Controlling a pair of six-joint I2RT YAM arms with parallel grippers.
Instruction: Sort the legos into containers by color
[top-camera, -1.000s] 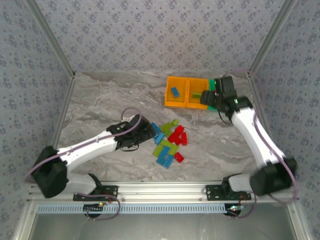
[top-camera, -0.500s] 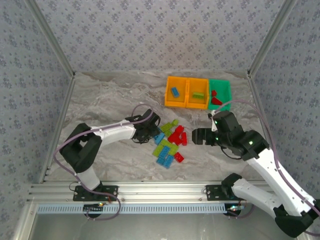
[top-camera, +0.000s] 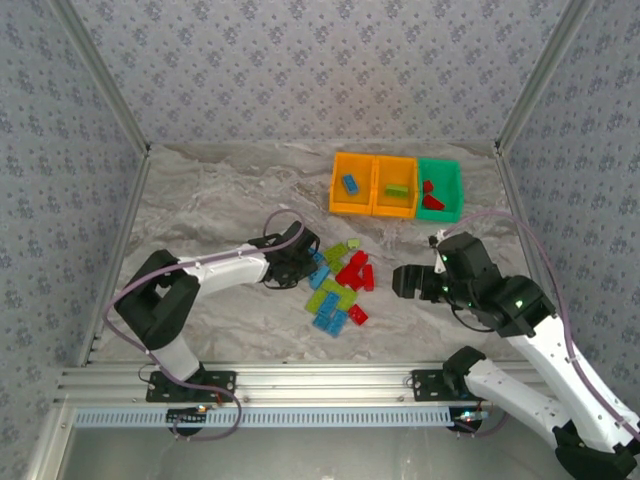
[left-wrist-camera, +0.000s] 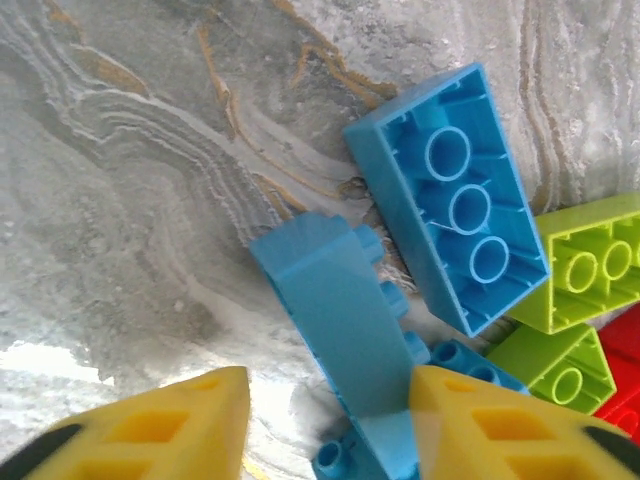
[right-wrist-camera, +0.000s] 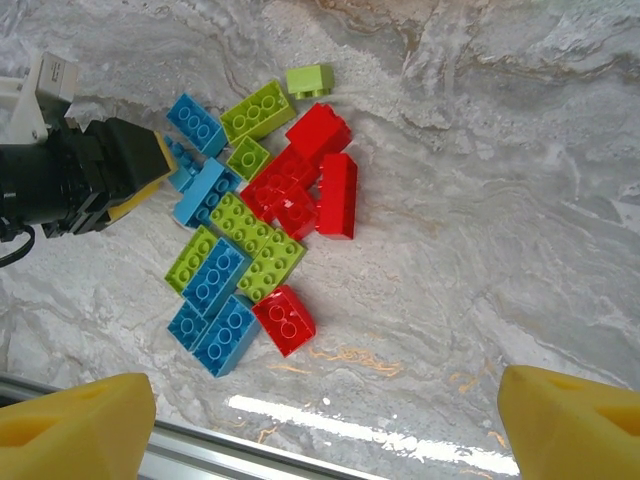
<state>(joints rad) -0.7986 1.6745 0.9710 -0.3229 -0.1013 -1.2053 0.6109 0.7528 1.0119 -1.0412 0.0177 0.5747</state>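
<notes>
The legos lie in a loose pile of red, blue and lime green bricks mid-table, also seen from above. My left gripper is at the pile's left edge. Its jaws straddle a tilted blue brick; the right finger touches it and the left finger stands apart. My right gripper hovers wide open and empty to the right of the pile. At the back stand the containers: an orange bin with a blue brick, an orange bin with a green brick, and a green bin with red bricks.
Another blue brick lies upside down just beyond the straddled one, with lime green bricks to its right. The metal rail runs along the near edge. Bare marble lies left of the pile and in front of the bins.
My right arm has left the green bin and moved across to the right of the pile. My left gripper has reached the pile's left edge and narrowed its jaws round a blue brick.
</notes>
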